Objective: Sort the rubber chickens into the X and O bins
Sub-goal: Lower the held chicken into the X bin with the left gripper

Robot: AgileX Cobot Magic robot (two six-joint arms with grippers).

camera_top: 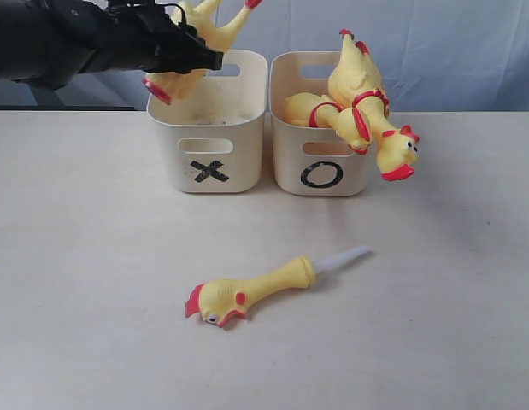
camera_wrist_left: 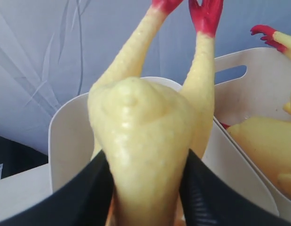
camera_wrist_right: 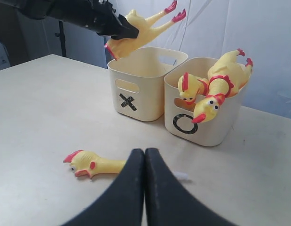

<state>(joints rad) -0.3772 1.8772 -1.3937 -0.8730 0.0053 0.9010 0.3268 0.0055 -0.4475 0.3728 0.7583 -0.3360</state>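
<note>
My left gripper (camera_top: pixel 200 53) is shut on a headless yellow chicken body (camera_top: pixel 189 79), holding it above the X bin (camera_top: pixel 211 162), legs and red feet pointing up. In the left wrist view the body (camera_wrist_left: pixel 145 155) fills the gap between both black fingers (camera_wrist_left: pixel 89 193). Two whole chickens (camera_top: pixel 367 111) lie in the O bin (camera_top: pixel 322 166), both heads hanging over its front rim. A head-neck piece with a white tube (camera_top: pixel 255 290) lies on the table in front of the bins. My right gripper (camera_wrist_right: pixel 145 155) is shut and empty, high above the table, away from that piece (camera_wrist_right: pixel 93 165).
The two bins stand side by side at the back of the pale table (camera_top: pixel 93 256). A blue-grey cloth backdrop (camera_top: pixel 469 51) hangs behind them. The left arm (camera_top: pixel 67 38) reaches in from the upper left.
</note>
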